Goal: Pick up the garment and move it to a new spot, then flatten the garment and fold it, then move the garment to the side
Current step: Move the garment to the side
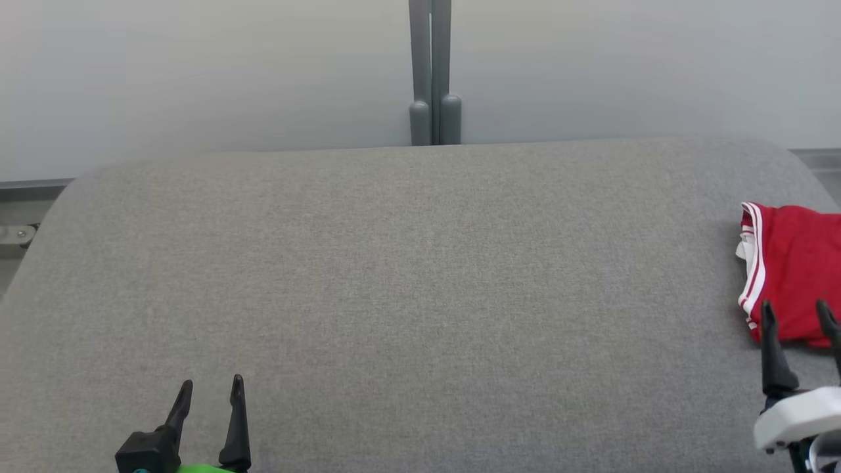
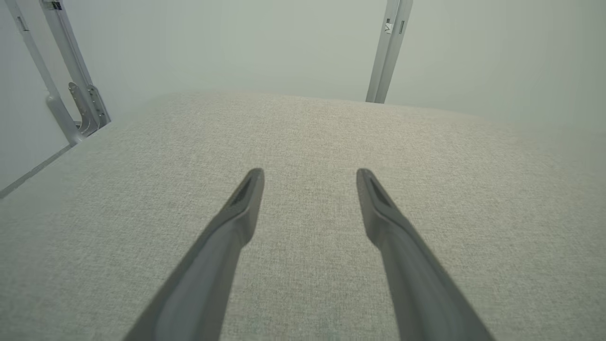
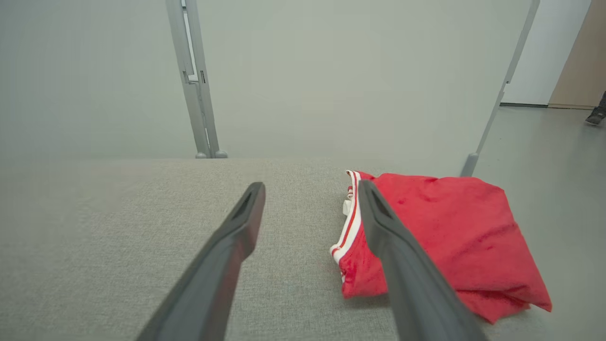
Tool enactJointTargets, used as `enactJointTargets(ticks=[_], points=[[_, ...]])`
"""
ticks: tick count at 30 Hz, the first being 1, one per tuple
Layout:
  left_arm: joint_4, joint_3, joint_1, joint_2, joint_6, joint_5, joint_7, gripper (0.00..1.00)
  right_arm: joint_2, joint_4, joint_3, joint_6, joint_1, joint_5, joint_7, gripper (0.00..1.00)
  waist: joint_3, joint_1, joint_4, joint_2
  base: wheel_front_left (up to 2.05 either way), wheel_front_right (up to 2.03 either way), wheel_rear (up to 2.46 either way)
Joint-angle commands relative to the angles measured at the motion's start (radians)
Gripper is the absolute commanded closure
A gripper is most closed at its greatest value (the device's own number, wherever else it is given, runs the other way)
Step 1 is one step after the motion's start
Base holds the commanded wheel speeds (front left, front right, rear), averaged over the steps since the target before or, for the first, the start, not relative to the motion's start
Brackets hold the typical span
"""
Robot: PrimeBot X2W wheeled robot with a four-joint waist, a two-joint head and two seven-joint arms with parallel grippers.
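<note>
The left gripper (image 1: 212, 382) is held over the bare grey table (image 1: 420, 263), jaws spread and empty. A grey post (image 1: 431, 72) is seen behind the table's far edge. The red garment (image 1: 798, 263) is laid at the table's right edge. The right gripper (image 1: 795, 306) is held at its near side, jaws released, nothing grasped. A person's shoe (image 3: 595, 115) is seen on the floor beyond.

— Where's your head camera?
— Above the near edge of the bench (image 1: 420, 276), looking down and across to the grey post (image 1: 430, 66) at the far edge.
— Your wrist cameras?
— Low, close to the bench, facing the far edge too; right wrist and head share the red garment (image 3: 450, 227) at the right edge.
</note>
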Motion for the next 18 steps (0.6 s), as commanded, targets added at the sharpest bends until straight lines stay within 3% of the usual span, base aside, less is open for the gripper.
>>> enactJointTargets(ticks=[1,9,18], points=[[0.012,-0.003,0.003,-0.002,-0.002,0.008,-0.002,0.0,0.03,-0.01,-0.01,-0.002,0.035,-0.042,-0.003,0.0,-0.043,0.0,0.04,0.0,0.0,0.0,0.0],[0.056,-0.069,-0.021,-0.002,-0.002,-0.012,-0.002,0.0,0.159,-0.082,-0.039,-0.002,0.136,-0.197,-0.003,0.0,-0.046,0.0,0.025,0.0,0.0,0.0,0.0],[0.079,-0.077,-0.024,-0.001,-0.003,-0.03,-0.002,0.0,0.193,-0.083,-0.037,-0.002,0.152,-0.241,-0.003,0.0,-0.043,0.0,0.005,0.0,0.0,0.0,0.0]])
